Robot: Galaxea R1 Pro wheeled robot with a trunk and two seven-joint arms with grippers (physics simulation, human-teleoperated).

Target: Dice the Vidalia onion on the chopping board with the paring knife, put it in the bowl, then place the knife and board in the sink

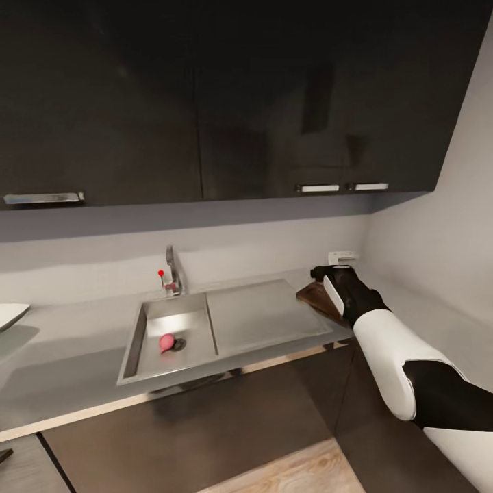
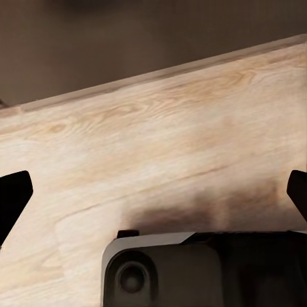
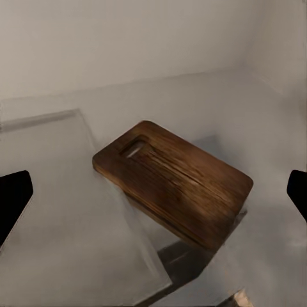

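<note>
Here the Vidalia onion [image 1: 166,342] sits at the bottom of the sink [image 1: 137,339], a small pinkish-red ball just beside the round drain [image 1: 179,344]. The chrome tap [image 1: 171,270] with its red dot rises behind the basin, and the flat drainboard [image 1: 263,311] stretches away from the basin toward the robot's right. The grey surface [image 1: 61,356] carries all of this, and at the far left edge of the head view a white corner of the bowl [image 1: 11,313] rests on it.

The chopping board [image 3: 176,182] lies on the surface at the right end of the drainboard (its near edge seems to overlap the drainboard's rim, though the contact is hard to read). Its slot-shaped handle hole [image 3: 133,148] points toward the sink side. In the head view the board [image 1: 316,298] is partly hidden by the right arm [image 1: 383,342], which reaches out over it.

The right pincer [image 3: 153,192] is spread wide, its two dark fingertips [image 3: 13,198] at opposite edges of the wrist view with the board between them and below, nothing held. The left pincer [image 2: 153,192] is likewise wide apart and empty, hanging over pale wooden floor [image 2: 166,141] in front of the dark cabinets [image 1: 205,424].
</note>
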